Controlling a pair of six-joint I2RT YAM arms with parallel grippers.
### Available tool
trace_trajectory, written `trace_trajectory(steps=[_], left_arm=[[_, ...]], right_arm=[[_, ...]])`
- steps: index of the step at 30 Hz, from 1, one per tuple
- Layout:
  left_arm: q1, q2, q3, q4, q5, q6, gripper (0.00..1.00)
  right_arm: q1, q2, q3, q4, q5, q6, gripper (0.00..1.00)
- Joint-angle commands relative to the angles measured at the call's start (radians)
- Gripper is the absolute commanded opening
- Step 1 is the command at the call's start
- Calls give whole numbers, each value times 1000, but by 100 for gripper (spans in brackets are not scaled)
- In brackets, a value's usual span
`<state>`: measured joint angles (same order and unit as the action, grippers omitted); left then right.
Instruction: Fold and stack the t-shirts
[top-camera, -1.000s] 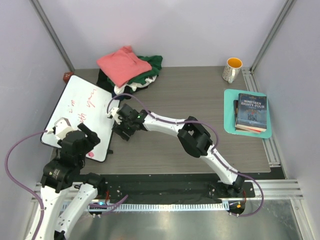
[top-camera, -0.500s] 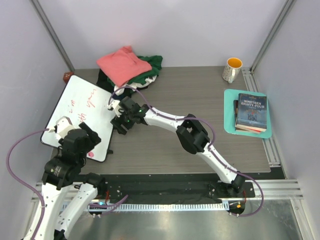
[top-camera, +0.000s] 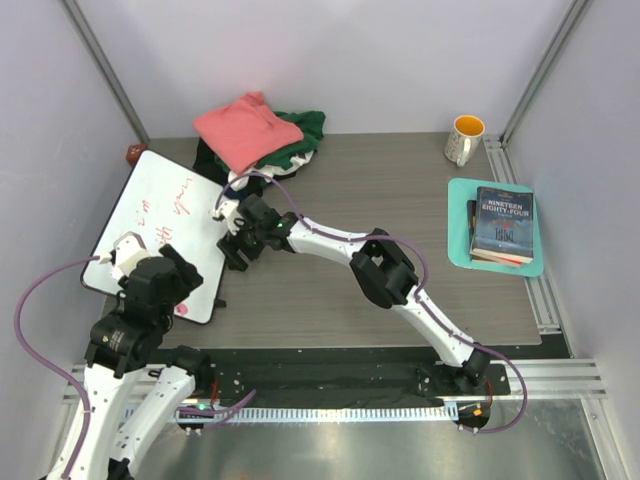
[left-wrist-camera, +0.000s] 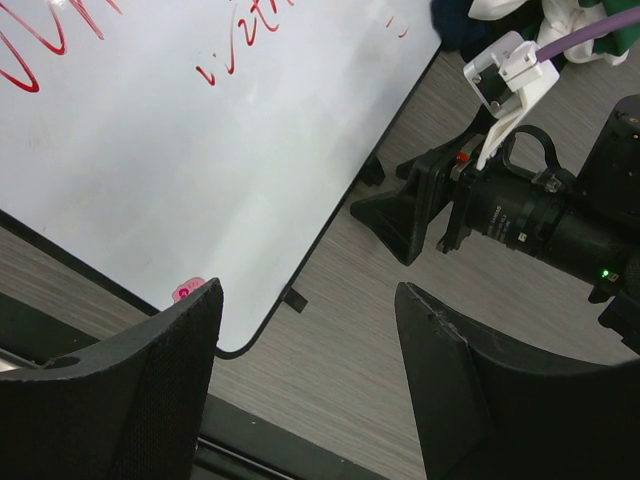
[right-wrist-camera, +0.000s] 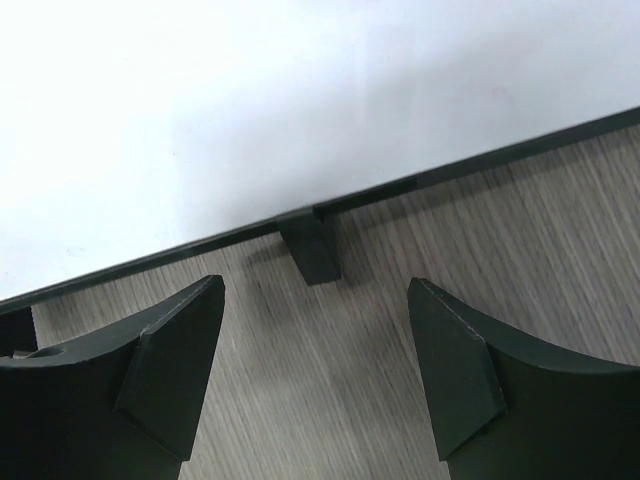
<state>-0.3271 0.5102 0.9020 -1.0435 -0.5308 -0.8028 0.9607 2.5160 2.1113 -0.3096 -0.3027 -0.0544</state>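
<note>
— Where is the left gripper (top-camera: 172, 272)?
— Nearest us, above the near corner of the whiteboard (top-camera: 165, 215). Its fingers are spread wide with nothing between them. A small pink item (left-wrist-camera: 187, 290) sits at the board's near edge. It may be a magnet, but it is too small to tell.

— And the right gripper (top-camera: 237, 252)?
— Just beyond, with its arm stretched across to the left, low over the board's right edge. Its jaws stand apart too, and empty. Its wrist view shows a small black tab (right-wrist-camera: 310, 245) on the board's frame between the fingertips, with the wood-grain table (right-wrist-camera: 320, 400) below.

— The t-shirts (top-camera: 255, 140)?
— Farther still, heaped at the back of the table past the board's far corner. The salmon-pink shirt (top-camera: 245, 128) lies on top and the dark green shirt (top-camera: 308, 128) pokes out to the right. The white shirt (top-camera: 243, 178) and black shirt (top-camera: 208, 158) are underneath. The pile lies beyond the right gripper, near it but not touching.

— And to the right?
— Well apart are a book, Nineteen Eighty-Four (top-camera: 503, 222), on a teal mat (top-camera: 456, 225), and a mug (top-camera: 465, 140) behind them.
</note>
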Motion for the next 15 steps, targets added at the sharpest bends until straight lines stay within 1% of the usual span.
trace_trajectory(steps=[1,7,15], left_arm=[[-3,5,0,33,-1,13,70],[-3,8,0,33,2,14,70],[-4,8,-2,34,6,16,70]], right_arm=[[7,43,50,12,-21,-1,80],[6,78,85,46,-36,2,80],[6,99,69,89,-44,-1,75]])
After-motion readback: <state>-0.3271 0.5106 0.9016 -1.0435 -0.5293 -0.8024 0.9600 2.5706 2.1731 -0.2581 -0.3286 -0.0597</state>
